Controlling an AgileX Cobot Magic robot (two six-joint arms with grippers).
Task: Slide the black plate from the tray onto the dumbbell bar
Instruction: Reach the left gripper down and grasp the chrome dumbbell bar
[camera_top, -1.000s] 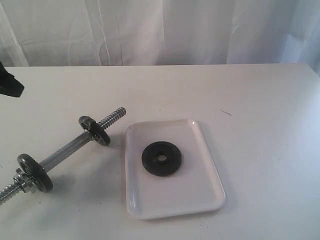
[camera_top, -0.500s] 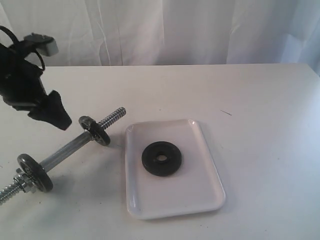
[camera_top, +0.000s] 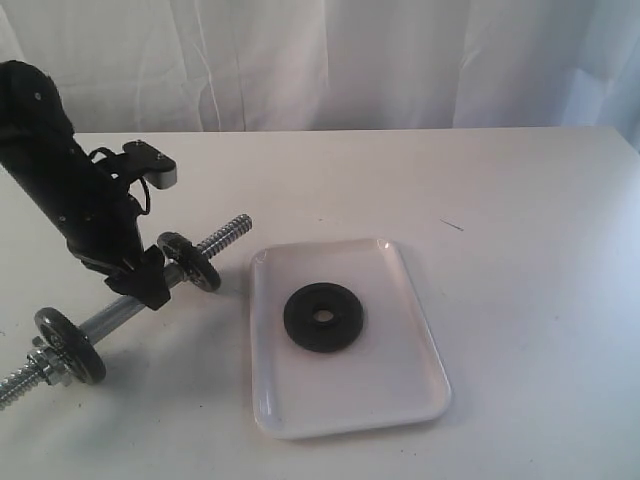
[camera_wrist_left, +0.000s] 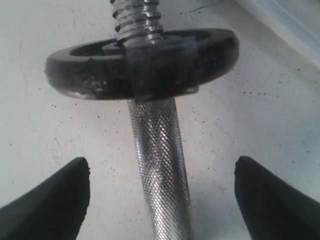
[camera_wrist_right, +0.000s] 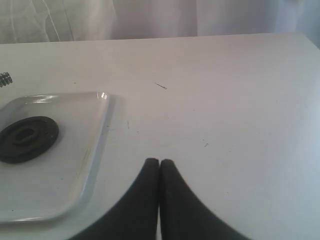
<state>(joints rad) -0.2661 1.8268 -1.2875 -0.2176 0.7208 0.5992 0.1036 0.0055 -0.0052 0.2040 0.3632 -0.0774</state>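
Left wrist view: the wide-open left gripper (camera_wrist_left: 162, 164) sits around the dumbbell bar (camera_wrist_left: 155, 130); next it probably must squeeze shut.

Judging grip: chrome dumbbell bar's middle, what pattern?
Chrome dumbbell bar: fine crosshatch knurling; left wrist view.

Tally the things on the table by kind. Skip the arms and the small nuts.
Weight discs: 3 (black plate on the tray; far grey disc and near grey disc on the dumbbell bar)
Trays: 1
Dumbbell bars: 1
Total: 5
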